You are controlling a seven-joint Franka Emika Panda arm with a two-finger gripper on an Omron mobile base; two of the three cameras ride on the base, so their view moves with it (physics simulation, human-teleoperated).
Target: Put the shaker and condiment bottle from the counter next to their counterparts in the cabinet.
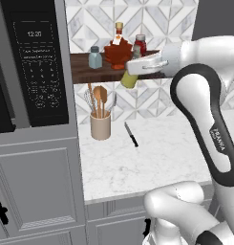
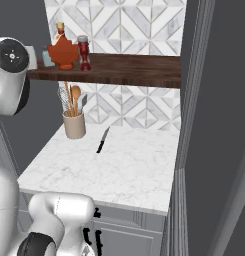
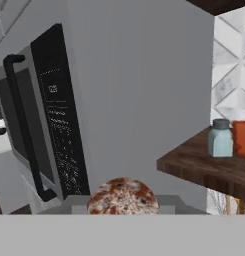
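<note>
Tool: the tool [image 1: 136, 71] hung level with the front edge of the cabinet [image 1: 85, 72], closed on the shaker [image 1: 129, 79], whose yellow body stuck out beneath it.
Grip: the shaker sat tilted in the tool, its speckled cap [image 3: 123, 196] filling the space between the fingers in the hand view; how firmly it was pinched could not be told.
Condiment bottle: the condiment bottle [image 2: 84, 52] stood upright on the plank just behind the tool, beside the maple-leaf bottle [image 1: 118, 52].
Counterpart: the blue-grey shaker [image 1: 95, 58] stood on the plank, ahead of the tool and off to one side, with bare wood between them.
Risk, plank edge: the yellow body hung lower than the plank's top, so a straight push forward looked likely to knock it against the wood and twist it out of the grip.
Risk, tilt: released at that lean, the shaker could well topple and roll off the shelf to the tabletop [image 2: 129, 165] below the tool.
Risk, neighbours: a wide swing toward the blue-grey shaker might brush the maple-leaf bottle or the condiment bottle close behind the tool.
Below: a utensil crock [image 1: 100, 125] and a knife [image 1: 131, 134] lay on the tabletop under the tool, in the path of any drop.
</note>
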